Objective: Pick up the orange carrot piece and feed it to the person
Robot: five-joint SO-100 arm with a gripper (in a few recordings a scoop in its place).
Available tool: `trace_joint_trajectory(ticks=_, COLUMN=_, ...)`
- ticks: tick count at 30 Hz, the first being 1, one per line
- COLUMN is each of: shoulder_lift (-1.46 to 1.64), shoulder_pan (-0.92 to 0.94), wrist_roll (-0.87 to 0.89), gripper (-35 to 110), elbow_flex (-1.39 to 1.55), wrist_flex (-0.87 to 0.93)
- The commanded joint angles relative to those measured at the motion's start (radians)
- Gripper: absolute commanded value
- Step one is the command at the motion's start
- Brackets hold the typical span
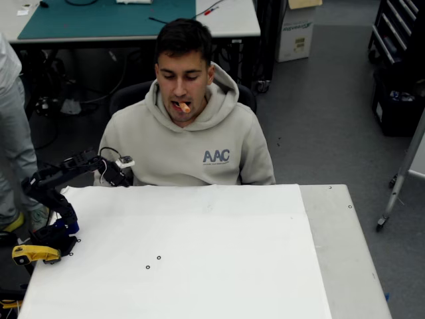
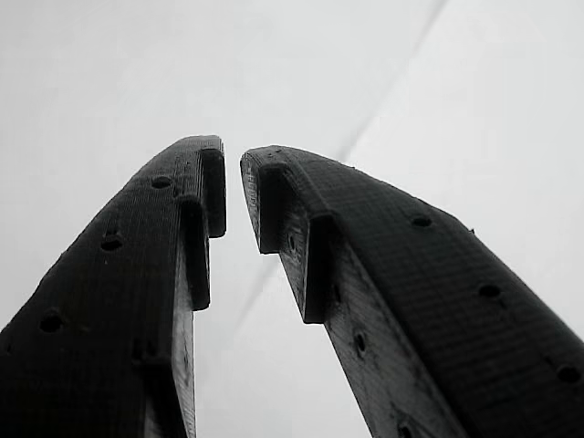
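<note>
Overhead view first. Saw the person (image 1: 191,143) in a light beige hoodie, seated behind the far edge of the tabletop (image 1: 340,252) and facing it. Found the orange carrot piece (image 1: 184,106) at the person's mouth, held between the lips with one end sticking out, well apart from the robot. Noted a white sheet (image 1: 199,252) covering most of the tabletop, with a few small dark rings on it near the middle. Found the black arm (image 1: 50,183) at the left edge, bent over its base, which carried a yellow part (image 1: 33,253). Located the hand (image 1: 125,177) over the far left corner of the sheet, just beside the person's hoodie and low below the carrot piece. Could not tell its state from this view. Noticed also a figure in grey clothing (image 1: 13,133) at the left border, partly cut off.

Wrist view next. Looked along the two dark fingers (image 2: 137,274) of the hand (image 2: 233,187) against a pale, blurred surface. Found the tips drawn almost together, with just a narrow slit between them. Saw nothing gripped in that slit.
</note>
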Motion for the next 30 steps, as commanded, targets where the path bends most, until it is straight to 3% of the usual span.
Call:
trace_joint_trajectory(ticks=1, shoulder_lift=0.172, shoulder_pan=-0.040, wrist_roll=0.009, gripper=-1, elbow_flex=0.107, wrist_flex=-0.003)
trace_joint_trajectory(ticks=18, shoulder_lift=0.732, shoulder_pan=-0.155, wrist_roll=0.005, gripper=-1, elbow_flex=0.607, wrist_flex=-0.003)
trace_joint_trajectory(ticks=30, shoulder_lift=0.936, shoulder_pan=-0.155, wrist_roll=0.005, gripper=-1, elbow_flex=0.815, wrist_flex=-0.003)
